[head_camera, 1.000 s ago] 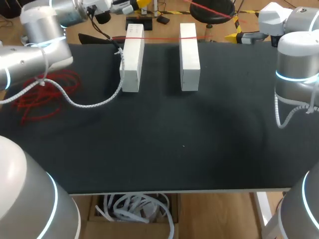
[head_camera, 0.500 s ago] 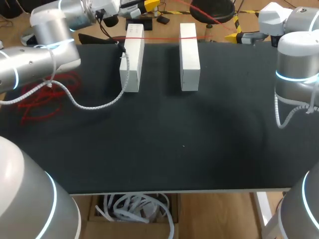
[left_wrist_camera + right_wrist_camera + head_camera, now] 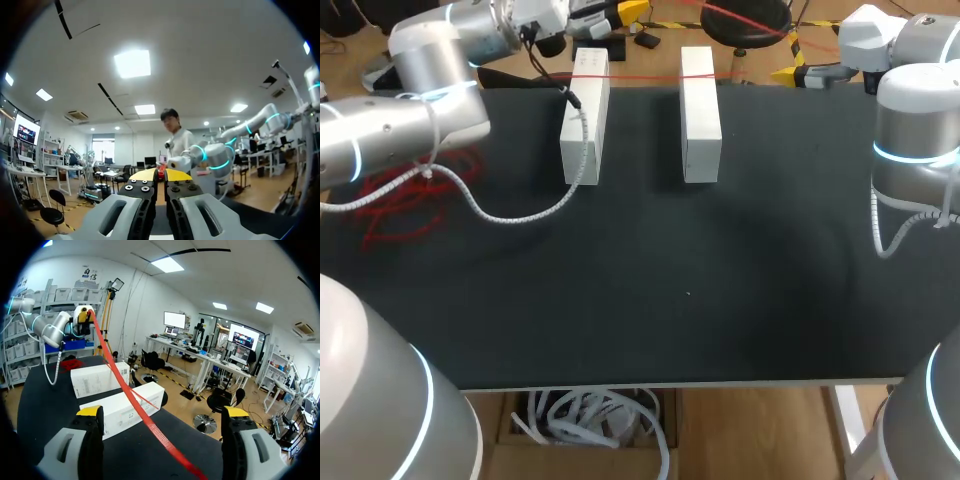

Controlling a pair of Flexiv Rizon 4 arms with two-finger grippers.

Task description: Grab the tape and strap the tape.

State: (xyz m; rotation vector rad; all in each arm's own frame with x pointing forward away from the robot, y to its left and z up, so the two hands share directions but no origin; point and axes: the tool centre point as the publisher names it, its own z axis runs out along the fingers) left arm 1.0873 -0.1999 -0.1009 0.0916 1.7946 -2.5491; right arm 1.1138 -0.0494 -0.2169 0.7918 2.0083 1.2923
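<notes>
Head view: the black table fills most of the scene. The left arm comes in at nine to ten o'clock, and the right arm stands at three o'clock. Toward twelve o'clock two long blocks stand on the table side by side but apart, the left white block and the right white block. A loose red tangle lies on the table at nine o'clock, partly under the left arm. A white coiled cable sags from that arm down to the table and crosses the near end of the left white block. A thin strand of the red tape runs across the tops of both blocks near their far ends.

The left pincer sits at about twelve o'clock, past the table's far edge. In the left wrist view its yellow tips are pressed together, with a small red bit of the tape pinched between them.

The right pincer is at about one o'clock, by the far edge. In the right wrist view its fingers are spread wide and grip nothing. The red tape passes through the gap between them, touching neither. It rises from under the pincer, over the two blocks ahead, to the left pincer well beyond them.
</notes>
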